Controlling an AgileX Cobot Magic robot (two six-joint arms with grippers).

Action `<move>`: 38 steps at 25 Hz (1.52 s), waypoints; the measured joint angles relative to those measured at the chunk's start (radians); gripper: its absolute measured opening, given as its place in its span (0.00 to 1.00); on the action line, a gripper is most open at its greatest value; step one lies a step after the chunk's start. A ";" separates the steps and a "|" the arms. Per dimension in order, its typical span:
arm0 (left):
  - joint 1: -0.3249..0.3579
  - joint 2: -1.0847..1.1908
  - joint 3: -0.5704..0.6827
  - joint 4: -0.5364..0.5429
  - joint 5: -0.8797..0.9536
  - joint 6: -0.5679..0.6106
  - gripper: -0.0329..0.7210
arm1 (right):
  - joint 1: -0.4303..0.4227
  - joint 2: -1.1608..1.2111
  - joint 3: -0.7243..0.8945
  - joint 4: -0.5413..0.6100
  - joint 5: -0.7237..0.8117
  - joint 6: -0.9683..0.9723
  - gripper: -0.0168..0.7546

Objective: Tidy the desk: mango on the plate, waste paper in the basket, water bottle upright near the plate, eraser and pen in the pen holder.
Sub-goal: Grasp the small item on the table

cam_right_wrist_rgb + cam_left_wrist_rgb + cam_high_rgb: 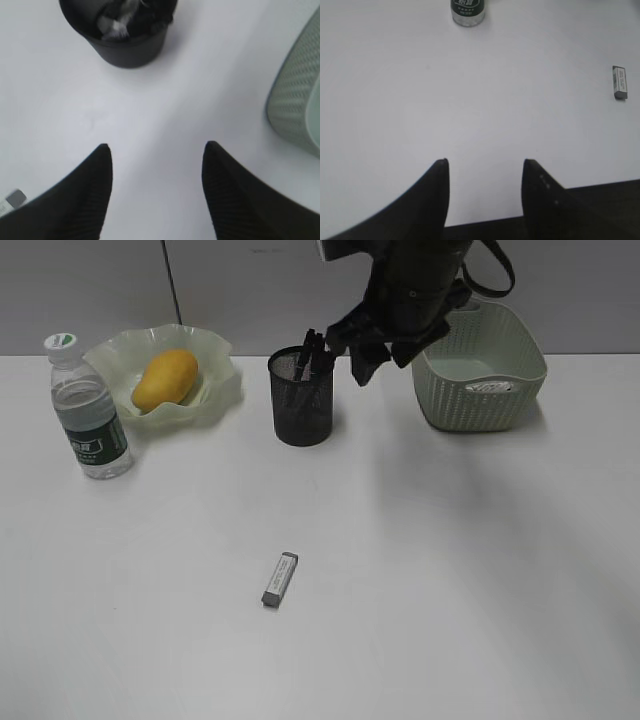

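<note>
The mango (165,378) lies on the pale green plate (218,348) at the back left. The water bottle (88,410) stands upright left of the plate; its base shows in the left wrist view (468,12). The black mesh pen holder (302,405) holds dark pens (310,352). The grey eraser (280,580) lies flat on the desk (450,570). The waste paper (490,387) sits inside the basket (480,410). My right gripper (352,355) hangs open and empty between pen holder (122,42) and basket (297,110). My left gripper (485,162) is open and empty above bare desk.
The eraser shows at the right edge of the left wrist view (619,82) and at the bottom left corner of the right wrist view (14,199). The desk's near edge shows below the left fingers. A grey wall stands behind the desk.
</note>
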 joint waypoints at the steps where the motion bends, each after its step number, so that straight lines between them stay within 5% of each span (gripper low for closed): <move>1: 0.000 0.000 0.000 0.000 0.000 0.000 0.52 | 0.000 -0.004 0.000 -0.017 0.031 0.000 0.61; 16: 0.000 0.000 0.000 0.000 0.000 0.000 0.51 | -0.101 -0.213 0.065 -0.010 0.260 -0.012 0.57; 25: 0.000 0.000 0.000 0.000 0.001 0.000 0.51 | -0.199 -0.587 0.378 -0.002 0.195 -0.012 0.57; 38: 0.000 0.000 0.000 0.000 0.001 0.000 0.51 | -0.204 -1.183 0.864 0.010 0.068 0.054 0.57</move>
